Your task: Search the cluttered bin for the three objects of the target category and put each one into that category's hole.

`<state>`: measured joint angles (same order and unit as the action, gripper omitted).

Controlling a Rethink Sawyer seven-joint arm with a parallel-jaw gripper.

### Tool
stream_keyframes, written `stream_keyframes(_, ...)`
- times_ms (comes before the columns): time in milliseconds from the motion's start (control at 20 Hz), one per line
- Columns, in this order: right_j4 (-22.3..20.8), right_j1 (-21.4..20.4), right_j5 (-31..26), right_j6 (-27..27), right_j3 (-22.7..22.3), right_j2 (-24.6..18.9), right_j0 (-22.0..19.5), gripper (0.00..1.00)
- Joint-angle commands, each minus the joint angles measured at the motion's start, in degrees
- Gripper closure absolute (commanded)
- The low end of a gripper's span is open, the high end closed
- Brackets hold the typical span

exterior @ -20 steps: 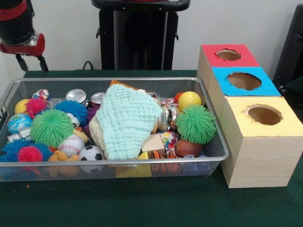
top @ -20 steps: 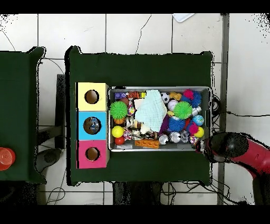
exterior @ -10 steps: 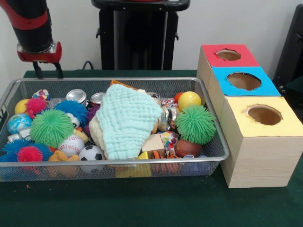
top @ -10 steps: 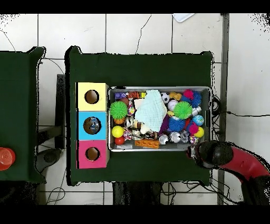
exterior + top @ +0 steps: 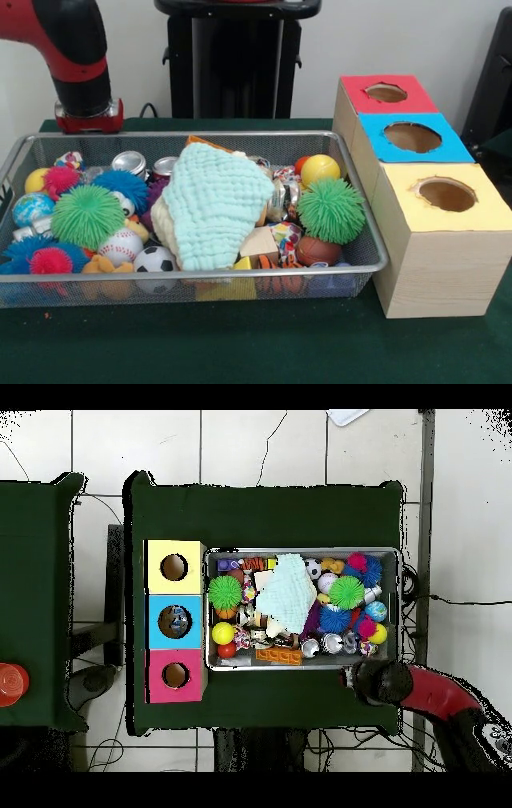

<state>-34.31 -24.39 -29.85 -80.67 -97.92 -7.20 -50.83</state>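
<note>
A dark green table (image 5: 240,344) is carrying a wire mesh bin (image 5: 356,232) and, just beside the bin's end, a row of three wooden boxes, each with a round hole in its top: a yellow-topped box (image 5: 444,240), a blue-topped box (image 5: 412,138) and a red-topped box (image 5: 386,94); in the overhead view something small is showing inside the blue hole (image 5: 178,622), though what it is cannot be made out. The red and black arm (image 5: 68,48) is reaching down behind the bin's far rim, above the corner farthest from the boxes, and its gripper (image 5: 88,126) is sitting hidden behind that rim, so whether its jaws are apart or together cannot be told. A pale mint waffle-weave cloth (image 5: 220,204) is lying heaped over the middle of the bin, covering what is under it. A green spiky ball (image 5: 330,210) is resting at the end near the boxes, with a yellow ball (image 5: 320,169) behind it and a small basketball (image 5: 318,250) in front. At the other end another green spiky ball (image 5: 86,216) is sitting among blue (image 5: 124,186) and pink spiky balls (image 5: 50,260), a baseball (image 5: 120,245), a soccer ball (image 5: 154,261) and a globe ball (image 5: 32,210). Two tin cans (image 5: 130,162) are lying against the far wall. Which category is the target cannot be told.
</note>
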Motion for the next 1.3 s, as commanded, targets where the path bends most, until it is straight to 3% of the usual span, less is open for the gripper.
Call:
stream_keyframes(50,-3.27,6.29,7.25,-4.60,3.15,-1.68,2.21,0.00)
stream_keyframes(150,-2.35,4.21,5.15,-4.62,1.63,-1.74,2.77,0.00)
stream_keyframes(350,1.30,-6.75,-3.36,-1.97,-3.90,-2.35,3.49,0.00)
stream_keyframes(500,4.15,-12.48,-10.03,1.75,-4.66,-3.66,3.17,0.00)
stream_keyframes(800,7.26,-13.69,-14.00,4.52,-1.68,-7.28,2.34,0.00)
stream_keyframes(1100,9.00,-10.39,-5.30,4.78,-1.87,-13.96,-1.29,0.00)
stream_keyframes(1300,9.13,-9.90,-2.46,2.76,-2.78,-15.65,-2.09,0.00)
